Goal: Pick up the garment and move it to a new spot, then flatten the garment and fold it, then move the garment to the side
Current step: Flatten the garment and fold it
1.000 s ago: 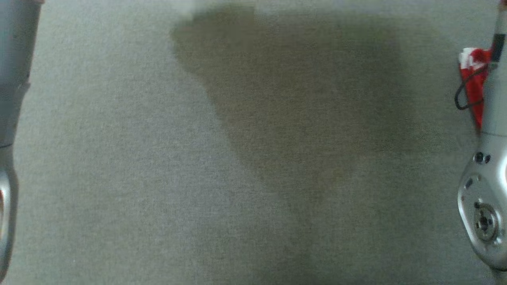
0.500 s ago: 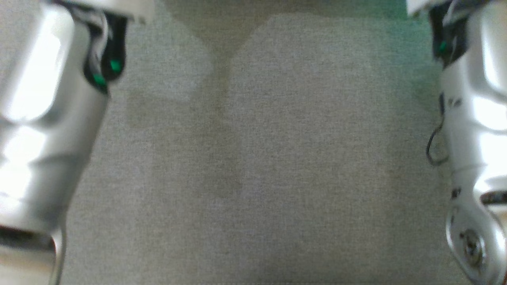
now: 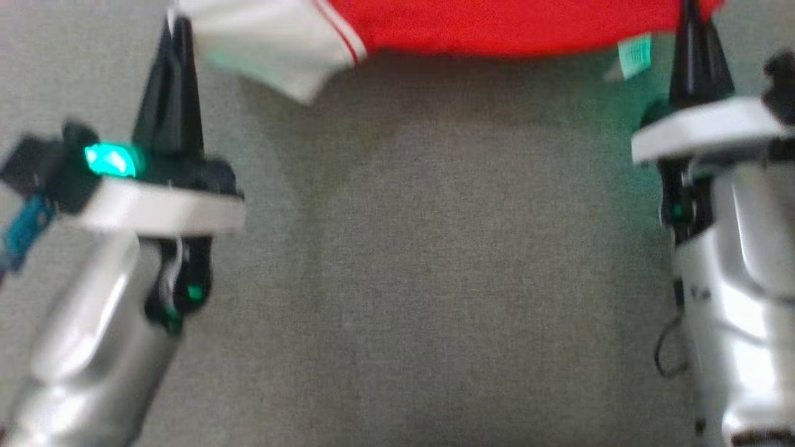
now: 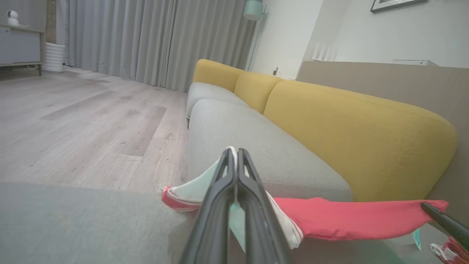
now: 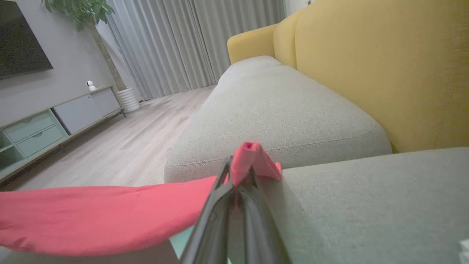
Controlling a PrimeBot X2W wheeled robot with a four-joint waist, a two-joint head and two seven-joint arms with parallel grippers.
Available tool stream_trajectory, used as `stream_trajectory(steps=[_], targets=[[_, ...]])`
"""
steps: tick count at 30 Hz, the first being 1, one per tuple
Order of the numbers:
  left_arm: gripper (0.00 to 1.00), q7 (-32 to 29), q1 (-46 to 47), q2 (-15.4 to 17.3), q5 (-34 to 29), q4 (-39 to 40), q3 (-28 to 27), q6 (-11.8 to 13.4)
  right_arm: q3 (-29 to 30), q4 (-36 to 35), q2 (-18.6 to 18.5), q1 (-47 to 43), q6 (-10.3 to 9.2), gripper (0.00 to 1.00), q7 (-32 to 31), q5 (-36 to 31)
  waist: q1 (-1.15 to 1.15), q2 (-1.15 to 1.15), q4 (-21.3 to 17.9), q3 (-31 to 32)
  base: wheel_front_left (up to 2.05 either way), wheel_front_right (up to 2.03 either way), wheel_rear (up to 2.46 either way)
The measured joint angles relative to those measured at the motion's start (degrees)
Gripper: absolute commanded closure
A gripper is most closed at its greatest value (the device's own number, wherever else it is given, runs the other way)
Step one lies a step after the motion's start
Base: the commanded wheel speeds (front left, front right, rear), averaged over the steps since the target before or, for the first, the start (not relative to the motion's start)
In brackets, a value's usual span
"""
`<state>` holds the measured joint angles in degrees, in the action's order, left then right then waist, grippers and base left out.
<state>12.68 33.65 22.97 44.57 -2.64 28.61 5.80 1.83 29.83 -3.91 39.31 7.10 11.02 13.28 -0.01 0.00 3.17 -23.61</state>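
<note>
My left gripper [image 3: 179, 37] pinched tight on white sleeve edge of garment [image 3: 497, 25], at 11 o'clock in head view. My right gripper [image 3: 690, 25] clamped on red corner at 1 o'clock. Garment stretched between both, above grey seat cushion [image 3: 435, 248]. Yellow backrest [image 4: 348, 139] beyond, at 2 o'clock in left wrist view.

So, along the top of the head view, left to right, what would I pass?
Left gripper → the garment's white sleeve → its red body → a pale green tag → right gripper.
</note>
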Motion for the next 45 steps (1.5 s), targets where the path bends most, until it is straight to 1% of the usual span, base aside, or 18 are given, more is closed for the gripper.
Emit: stream_trajectory(steps=[4,9,14,17,19,22,25,28,33,40,41,45], targets=[[1.00,0.09,-8.76,0.92,0.90,5.80,-0.32,2.50,0.89,-8.99,0.22,-9.50,0.00,1.00,-2.48,2.33,-0.01,0.00,0.34,3.15,0.00,0.00,0.00],[1.00,0.48,-20.23,2.85,2.01,12.69,-0.63,5.79,1.69,-20.84,0.78,-22.50,0.00,1.00,-7.42,5.30,-0.01,0.00,0.51,8.27,0.00,0.00,0.00],[1.00,-0.74,-30.86,6.37,2.01,20.02,-0.01,8.72,2.58,-32.74,1.20,-37.15,0.00,1.00,-12.90,6.77,-0.02,0.00,0.68,13.87,0.00,0.00,0.00],[1.00,-2.21,-36.41,9.09,1.81,24.30,0.49,11.39,2.66,-39.04,1.35,-45.37,0.00,1.00,-16.92,7.33,-0.02,0.00,0.76,16.95,0.00,0.00,0.00],[1.00,-3.31,-39.92,10.72,1.76,26.82,0.82,12.95,2.92,-42.48,1.43,-49.74,0.00,1.00,-19.05,7.43,-0.02,0.01,0.69,18.56,0.00,0.00,0.00],[1.00,-4.12,-44.31,11.61,1.78,29.61,1.02,14.94,3.37,-45.56,1.51,-54.25,0.00,1.00,-21.42,8.82,-0.01,0.01,0.41,20.18,0.00,0.00,0.00],[1.00,-4.89,-46.02,12.25,1.77,30.63,1.91,15.21,3.79,-46.13,1.59,-56.16,0.00,1.00,-21.63,10.11,-0.01,0.01,0.04,20.58,0.00,0.00,0.00],[1.00,-5.48,-45.55,11.94,1.91,29.96,3.07,14.78,3.77,-44.34,1.60,-56.28,0.00,1.00,-21.72,10.93,0.01,0.01,-0.05,20.12,0.00,0.00,0.00],[1.00,-6.14,-42.29,10.04,2.88,24.05,4.58,12.07,3.85,-37.83,1.63,-54.38,0.00,1.00,-22.16,11.02,0.01,0.01,-0.05,18.40,0.00,0.00,0.00],[1.00,-5.93,-33.42,5.59,4.42,15.77,4.75,7.95,4.22,-29.85,1.62,-44.81,0.00,1.00,-22.09,12.12,0.02,0.00,-0.34,15.09,0.00,0.00,0.00],[1.00,-5.93,-33.42,5.59,4.42,15.77,4.75,7.95,4.22,-29.85,1.62,-44.81,0.00,1.00,-22.09,12.12,0.02,0.00,-0.34,15.09,0.00,0.00,0.00],[1.00,-4.72,-26.18,1.85,4.95,9.68,4.44,6.42,4.20,-26.15,1.60,-39.34,0.00,1.00,-21.27,12.54,0.02,0.00,-0.53,13.12,0.00,0.00,0.00]])
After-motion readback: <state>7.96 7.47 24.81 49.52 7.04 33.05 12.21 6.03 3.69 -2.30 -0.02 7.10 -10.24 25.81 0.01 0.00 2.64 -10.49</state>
